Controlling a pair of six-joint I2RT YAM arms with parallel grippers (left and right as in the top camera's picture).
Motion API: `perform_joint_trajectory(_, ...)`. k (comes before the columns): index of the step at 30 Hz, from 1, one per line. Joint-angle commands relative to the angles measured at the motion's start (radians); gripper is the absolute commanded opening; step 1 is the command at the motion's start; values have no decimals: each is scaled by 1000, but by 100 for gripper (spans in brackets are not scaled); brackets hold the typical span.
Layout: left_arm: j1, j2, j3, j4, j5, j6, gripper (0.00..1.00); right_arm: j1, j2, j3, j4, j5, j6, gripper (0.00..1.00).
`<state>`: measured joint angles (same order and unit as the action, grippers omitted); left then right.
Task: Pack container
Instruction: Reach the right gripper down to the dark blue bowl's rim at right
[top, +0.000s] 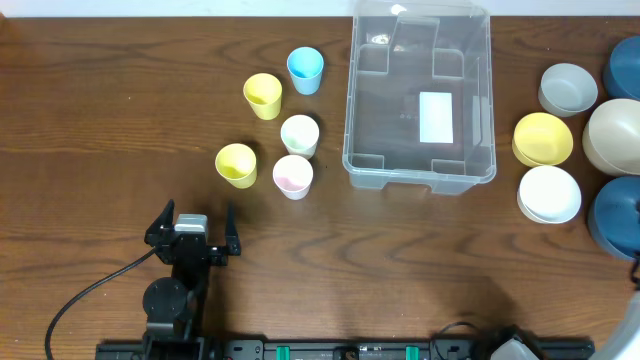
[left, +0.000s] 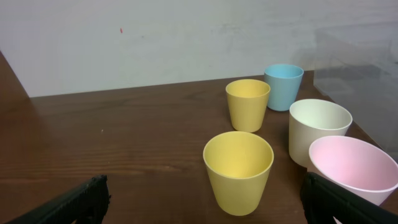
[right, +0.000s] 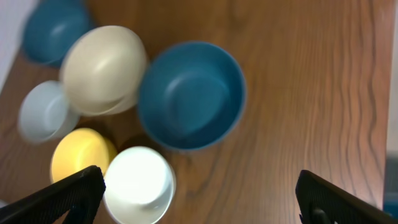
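The clear plastic container (top: 352, 110) stands empty at the back centre, a white label on its base. Five small cups stand left of it: blue (top: 305, 70), yellow (top: 262, 96), cream (top: 299, 135), a second yellow (top: 236, 164) and pink (top: 292, 176). My left gripper (top: 193, 228) is open and empty, low over the table in front of the cups. In the left wrist view its fingers (left: 205, 199) flank the near yellow cup (left: 238, 171) without touching it. My right gripper (right: 199, 193) is open and empty above the bowls.
Bowls stand right of the container: grey (top: 567, 89), yellow (top: 543, 138), white (top: 549, 194), beige (top: 615, 135) and two blue ones (top: 625, 65) (top: 612, 215). In the right wrist view the near blue bowl (right: 189, 96) and the white bowl (right: 140, 183) lie below the fingers.
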<state>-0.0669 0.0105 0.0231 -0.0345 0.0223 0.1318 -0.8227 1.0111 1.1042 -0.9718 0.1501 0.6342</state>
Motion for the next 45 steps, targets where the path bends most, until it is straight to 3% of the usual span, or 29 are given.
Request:
perform_joint_trajectory(1, 5, -5, -19, -36, -12, 10, 98, -140, 66, 10, -21, -203, 61, 99)
perform_joint_trajectory(10, 5, -5, -19, -36, -12, 10, 98, -290, 338, 7, 31, -225, 67, 99)
perform_joint_trajectory(23, 5, -4, -19, -36, -12, 10, 98, -297, 671, 7, 194, -195, 49, 99)
perform_joint_trajectory(32, 5, -4, -19, -36, -12, 10, 98, -296, 798, 7, 255, -195, 49, 94)
perform_joint_trajectory(35, 5, -4, -19, -36, -12, 10, 98, -296, 815, 7, 266, -196, 49, 85)
perform_joint_trajectory(40, 5, -4, -19, -37, -12, 10, 98, -296, 817, 7, 274, -196, 49, 54)
perform_joint_trajectory(43, 5, -4, -19, -36, -12, 10, 98, -297, 817, 7, 274, -201, 49, 45)
perform_joint_trajectory(45, 5, -4, -19, -36, -12, 10, 98, -297, 817, 7, 274, -201, 49, 31)
